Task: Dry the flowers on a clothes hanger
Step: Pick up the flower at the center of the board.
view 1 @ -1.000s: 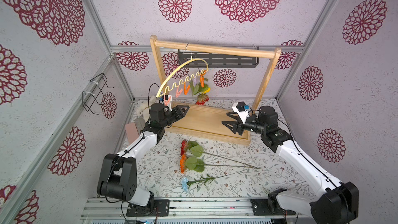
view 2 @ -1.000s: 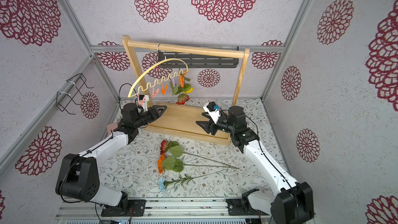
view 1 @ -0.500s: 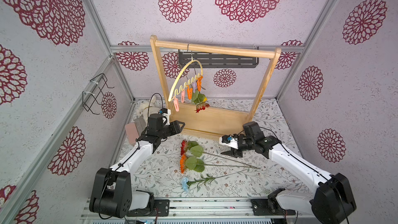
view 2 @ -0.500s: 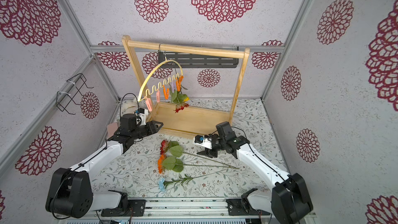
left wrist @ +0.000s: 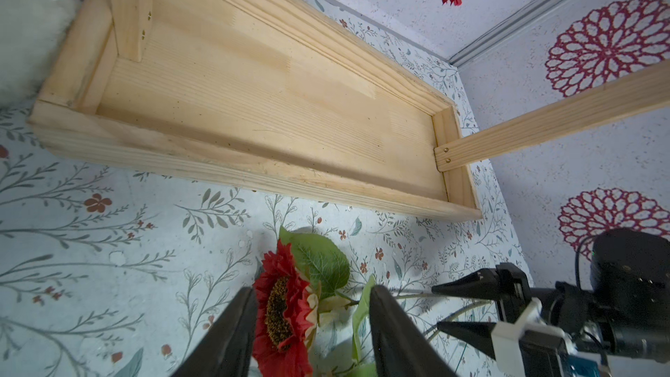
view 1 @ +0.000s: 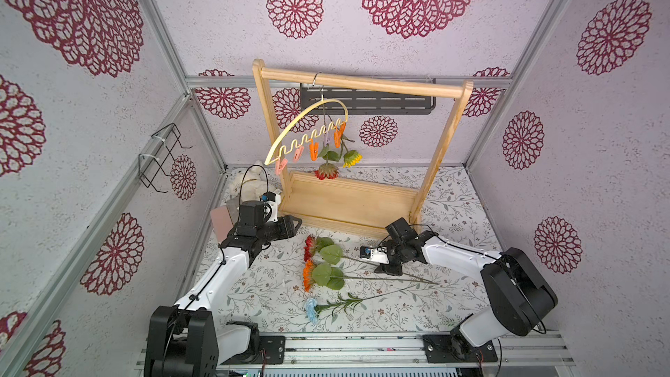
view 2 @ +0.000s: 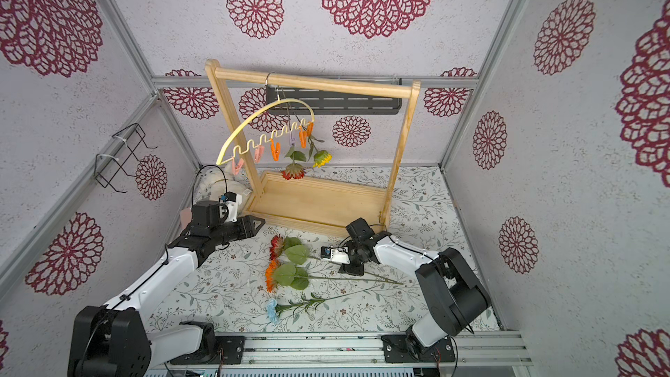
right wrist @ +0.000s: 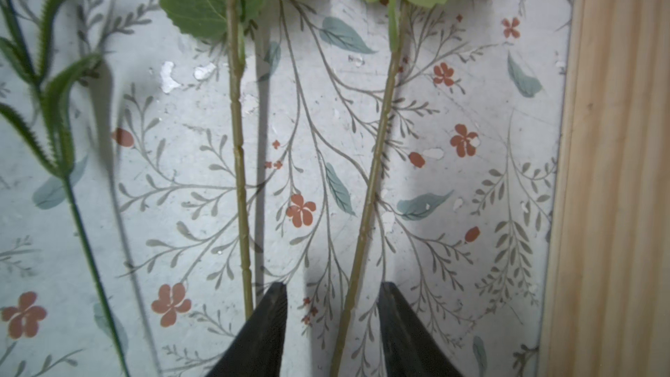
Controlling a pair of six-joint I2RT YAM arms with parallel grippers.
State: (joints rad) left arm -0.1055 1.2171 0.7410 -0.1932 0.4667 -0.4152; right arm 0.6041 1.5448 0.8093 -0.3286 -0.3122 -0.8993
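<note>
While 2 flowers (view 1: 327,172) hang off pale yellow arc-shaped hanger (view 1: 314,149) on wooden rack (view 1: 337,224), 3 long-stemmed flowers (view 1: 322,273) lie on counter (view 1: 253,284) before rack's front edge. Right claw (right wrist: 331,288) open astride red one's stem (right wrist: 369,183); left claw (left wrist: 310,291) open nr rack's corner.

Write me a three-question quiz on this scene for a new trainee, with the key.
1. Count: how many flowers lie on the table, and how many hang from the clothes hanger?
2. True or false: the right gripper is shut on a flower head.
3. Which clothespin sits at the hanger's lowest end? A pink, B orange, C lilac.
Key: 1. Three lie, two hang. 2. False: its jaws stand open astride the lying red flower's stem. 3. A, the pink clothespin.
</note>
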